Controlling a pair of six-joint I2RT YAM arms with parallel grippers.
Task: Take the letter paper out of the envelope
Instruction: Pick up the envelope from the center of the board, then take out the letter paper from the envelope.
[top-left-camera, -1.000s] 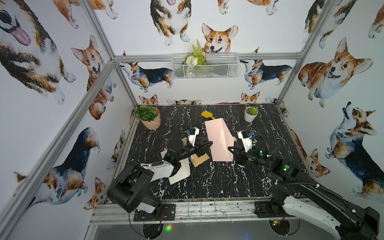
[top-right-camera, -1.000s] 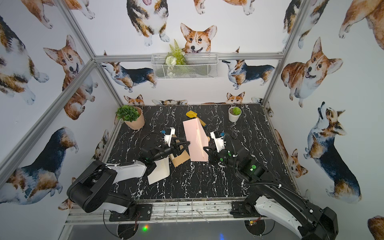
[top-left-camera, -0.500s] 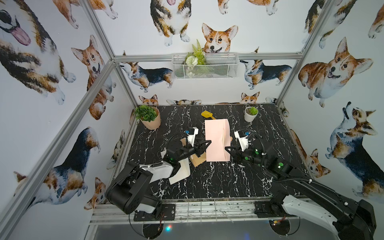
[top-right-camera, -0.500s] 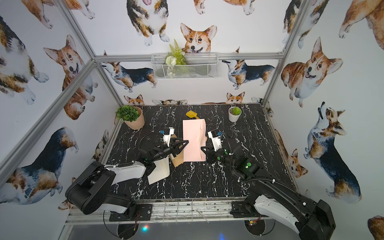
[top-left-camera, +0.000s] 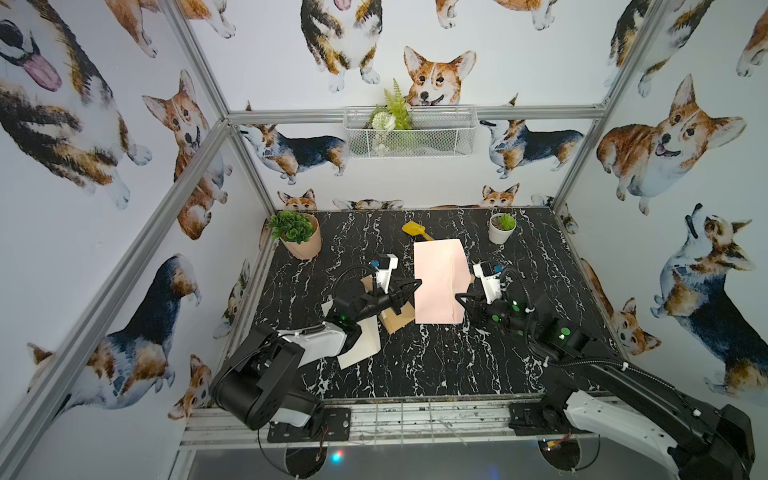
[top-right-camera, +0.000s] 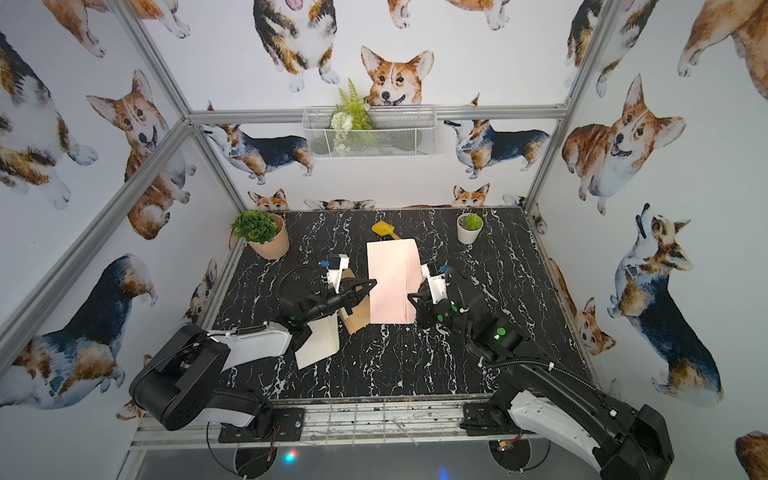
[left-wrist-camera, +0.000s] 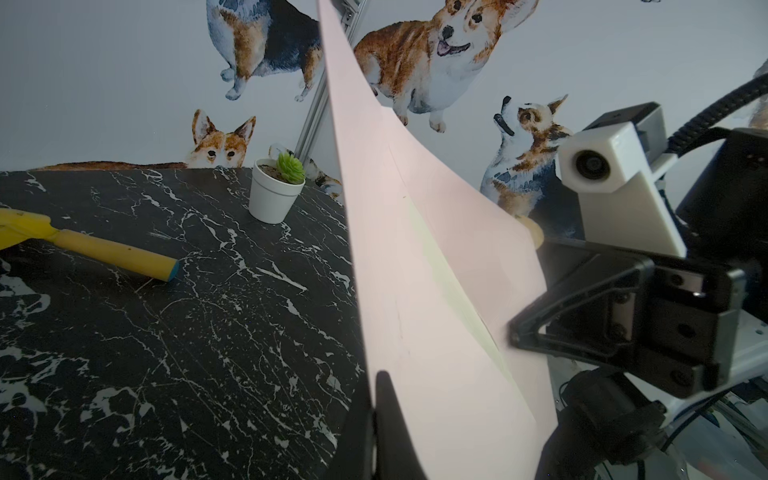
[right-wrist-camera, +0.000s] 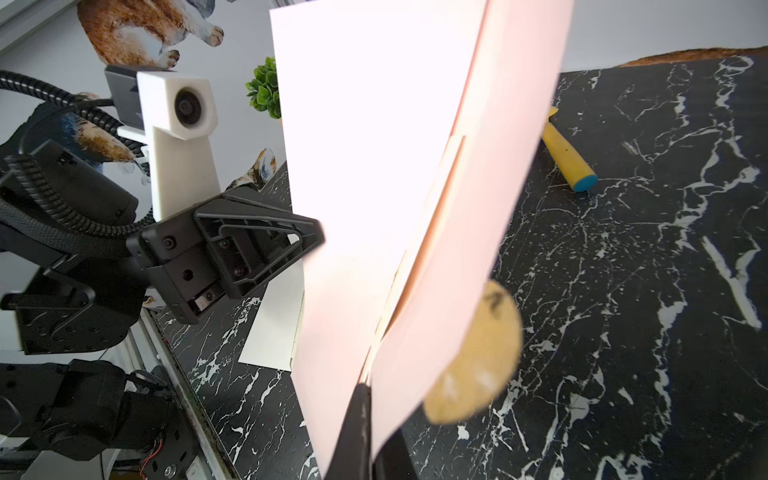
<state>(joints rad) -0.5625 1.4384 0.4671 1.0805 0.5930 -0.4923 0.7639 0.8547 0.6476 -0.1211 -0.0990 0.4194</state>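
Observation:
A large pink envelope (top-left-camera: 438, 282) hangs upright above the black marble table, held between both arms in both top views. It has two pink layers, and a pale strip of letter paper (left-wrist-camera: 451, 286) shows between them. My left gripper (top-left-camera: 417, 284) is shut on the envelope's left edge; its fingers (left-wrist-camera: 388, 407) meet at the sheet. My right gripper (top-left-camera: 458, 297) pinches the right edge low down, and in the right wrist view one pink layer (right-wrist-camera: 436, 332) runs between its nearly closed fingers (right-wrist-camera: 357, 415).
A brown envelope (top-left-camera: 400, 322) and a white sheet (top-left-camera: 361, 345) lie under the left arm. A yellow scoop (top-left-camera: 415, 230) lies behind the pink envelope. A white pot (top-left-camera: 502, 227) stands back right and a terracotta pot (top-left-camera: 299, 237) back left. A tan disc (right-wrist-camera: 473, 353) shows behind the pink sheet.
My left gripper has closed onto the pink envelope's left edge. The right arm has swung the envelope from tilted to straight.

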